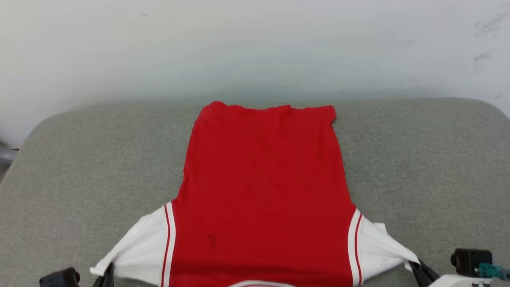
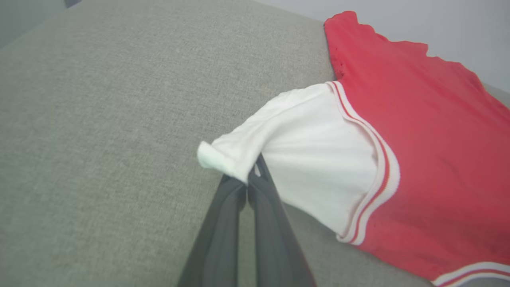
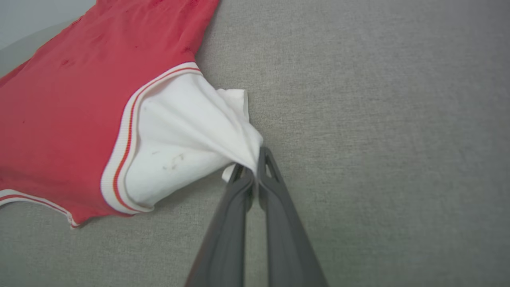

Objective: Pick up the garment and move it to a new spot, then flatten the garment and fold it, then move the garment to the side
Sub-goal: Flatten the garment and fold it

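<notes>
The garment (image 1: 263,191), a red shirt with white sleeves and red-and-white striped trim, lies spread flat on the grey table, plain red side up, hem toward the wall. My left gripper (image 2: 249,175) is shut on the tip of the white sleeve (image 2: 310,167) at the lower left of the head view (image 1: 107,273). My right gripper (image 3: 255,163) is shut on the other white sleeve (image 3: 187,135), at the lower right of the head view (image 1: 414,265). Both sleeves are pulled outward and slightly bunched at the fingertips. No lettering shows.
The grey fabric-covered table (image 1: 430,159) has rounded far corners and ends against a pale wall (image 1: 255,48). Bare table surface lies on both sides of the shirt. Part of my right wrist housing (image 1: 472,261) sits at the lower right corner.
</notes>
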